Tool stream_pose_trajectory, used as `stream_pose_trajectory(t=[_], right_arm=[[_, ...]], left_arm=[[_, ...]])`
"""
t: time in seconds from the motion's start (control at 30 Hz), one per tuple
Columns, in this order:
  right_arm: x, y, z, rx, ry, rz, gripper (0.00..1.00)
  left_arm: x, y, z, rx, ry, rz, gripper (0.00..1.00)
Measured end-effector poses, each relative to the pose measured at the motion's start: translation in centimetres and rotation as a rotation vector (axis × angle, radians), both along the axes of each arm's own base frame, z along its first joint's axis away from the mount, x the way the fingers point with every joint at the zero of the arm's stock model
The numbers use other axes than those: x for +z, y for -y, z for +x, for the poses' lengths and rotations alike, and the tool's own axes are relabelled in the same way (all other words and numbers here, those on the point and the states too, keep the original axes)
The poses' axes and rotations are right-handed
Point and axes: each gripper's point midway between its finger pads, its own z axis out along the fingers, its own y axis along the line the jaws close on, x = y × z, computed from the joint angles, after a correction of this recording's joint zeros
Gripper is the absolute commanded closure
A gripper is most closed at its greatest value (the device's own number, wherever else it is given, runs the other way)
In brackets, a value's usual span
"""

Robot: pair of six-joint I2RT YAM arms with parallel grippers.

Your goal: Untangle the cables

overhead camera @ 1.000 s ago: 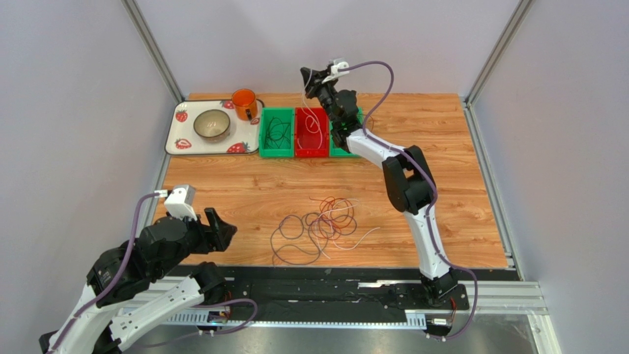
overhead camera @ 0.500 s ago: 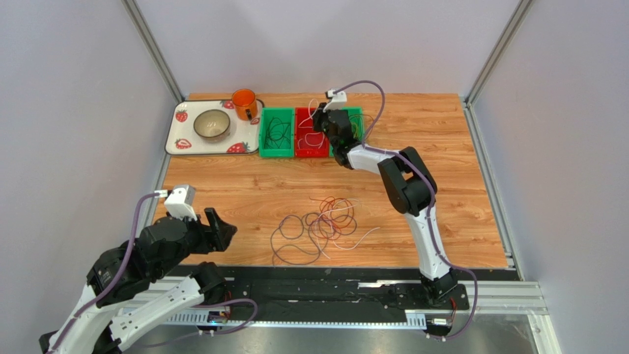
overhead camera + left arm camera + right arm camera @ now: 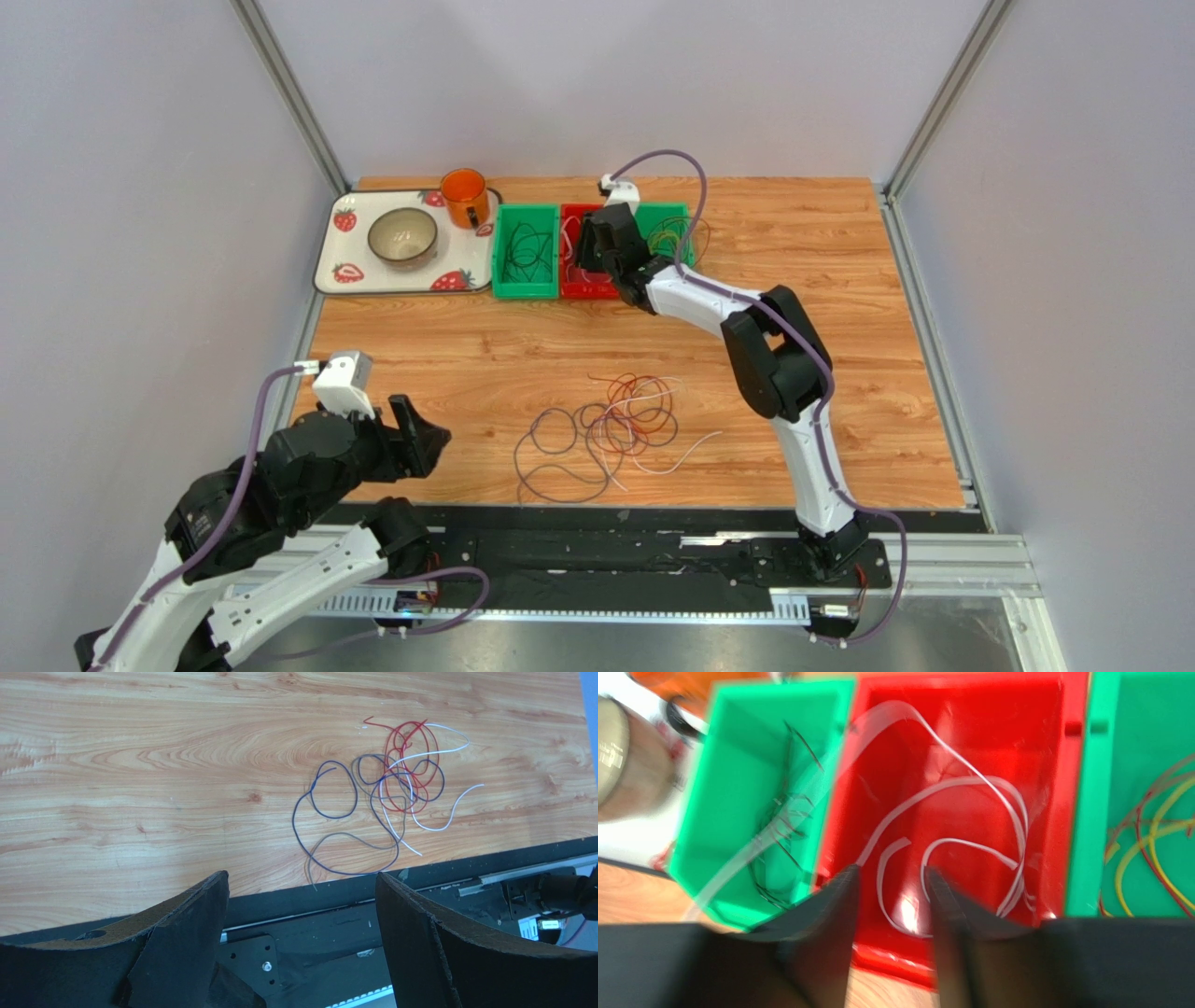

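Observation:
A tangle of cables (image 3: 617, 427) in red, white and dark purple lies on the wooden table near the front edge; in the left wrist view the same cables (image 3: 393, 784) lie ahead and to the right. My left gripper (image 3: 421, 434) (image 3: 302, 878) hovers open at the front left, apart from them and holding nothing. Low over the red bin (image 3: 606, 290) my right gripper (image 3: 586, 252) (image 3: 892, 871) has its jaws apart, nothing between them. A white cable (image 3: 962, 812) lies looped in the red bin (image 3: 990, 714), one blurred strand reaching over the left green bin.
A green bin (image 3: 502, 252) (image 3: 738, 777) with dark cables stands left of the red one. On the other side another green bin (image 3: 671, 213) (image 3: 1137, 742) holds yellow and red cables. A strawberry tray (image 3: 344, 259) with a bowl (image 3: 403, 235) and an orange mug (image 3: 464, 196) is at the back left.
My right gripper came down from above the bins to just over the red bin and its jaws parted; the white cable it carried now lies in the red bin. The left arm stayed still.

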Motion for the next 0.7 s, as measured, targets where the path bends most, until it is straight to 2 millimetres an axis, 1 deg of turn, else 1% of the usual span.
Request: stream_pose_trajectory(t=[0.07, 0.17, 0.27, 0.3, 0.33, 0.4, 0.53, 0.6, 0.7], right_arm=[[-0.9, 0.4, -0.5, -0.013, -0.05, -0.016, 0.26], [-1.4, 1.1, -1.0, -0.034, -0.109, -0.051, 0.26], [-0.3, 1.2, -0.8, -0.046, -0.127, -0.063, 0.24], [0.1, 1.2, -0.7, -0.051, -0.128, -0.062, 0.18], [0.7, 1.2, -0.6, -0.056, -0.127, -0.058, 0.18], [1.1, 1.3, -0.7, -0.064, -0.137, -0.06, 0.17], [0.2, 2.7, -1.6, -0.098, -0.191, -0.122, 0.17], [-0.1, 3.7, -2.1, -0.121, -0.215, -0.166, 0.17], [0.2, 5.4, -3.2, -0.16, -0.241, -0.225, 0.16]], left_arm=[[0.0, 0.0, 0.0, -0.002, -0.001, -0.001, 0.16], [0.0, 0.1, 0.0, -0.006, -0.004, 0.002, 0.16], [-0.2, 0.3, 0.1, -0.007, -0.015, 0.015, 0.15], [-0.3, 0.4, 0.1, -0.007, -0.02, 0.022, 0.16], [-0.4, 0.4, 0.2, -0.007, -0.027, 0.03, 0.16], [-0.6, 0.6, 0.3, -0.007, -0.039, 0.044, 0.16], [-0.9, 0.9, 0.5, -0.01, -0.058, 0.065, 0.15], [-1.0, 0.9, 0.6, -0.01, -0.062, 0.069, 0.15], [-1.0, 1.0, 0.6, -0.009, -0.066, 0.074, 0.15]])
